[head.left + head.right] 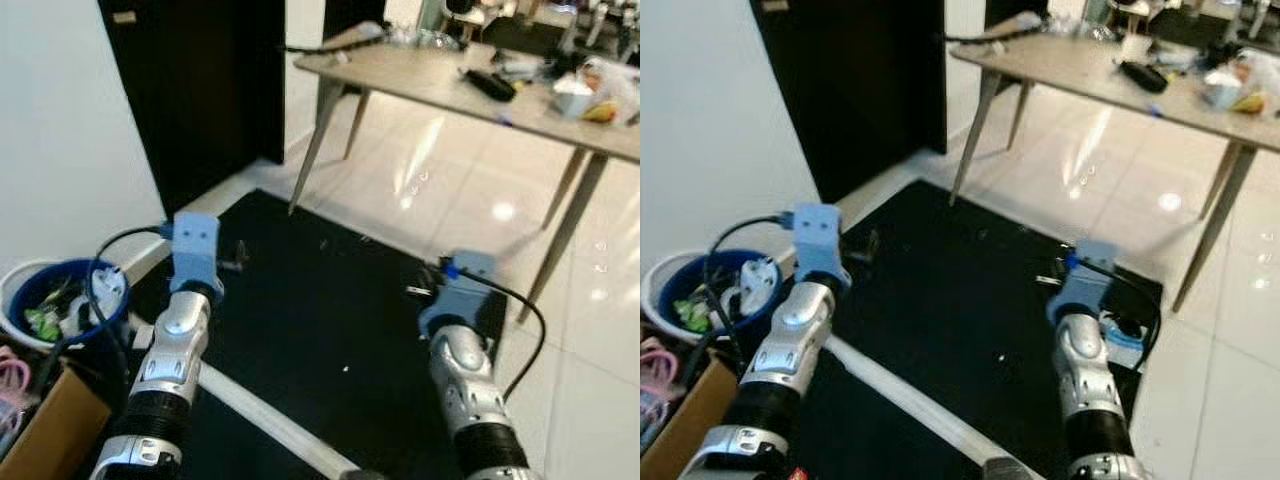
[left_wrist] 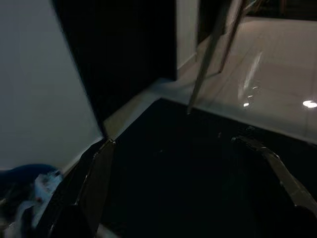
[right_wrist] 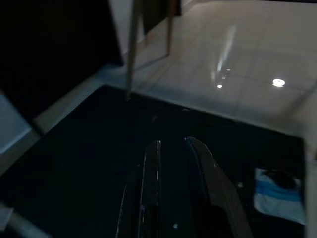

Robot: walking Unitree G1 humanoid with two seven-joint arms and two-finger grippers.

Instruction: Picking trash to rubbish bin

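**Both arms out over the mat, one piece of trash waiting at its far right edge**

The robot stands at the near edge of a black mat [image 1: 330, 300] with both arms held forward and level above it, which reads as a carrying-free, ready posture between pickups rather than a reach.

The left gripper [image 2: 188, 163] has its two fingers spread wide with nothing between them. It hovers over the mat's left side, near the rubbish bin [image 1: 20, 290]. The bin sits on the floor off the mat's left edge, against the white wall, already holding scraps. That empty, spread gripper so close to the bin suits a drop point kept within easy reach of that arm.

The right gripper [image 3: 171, 163] has its fingers drawn together, nearly touching, and holds nothing. It is aimed across the mat toward the tiled floor.

The task's thing here looks to be a flat white-and-blue wrapper [image 3: 280, 196] lying on the mat by its right edge, just beside the right arm. It lies flat; its long axis seems to run roughly along that right edge, though the dim picture leaves this uncertain.

A wooden table [image 1: 420, 80] stands right at the mat's far edge, cluttered on top.
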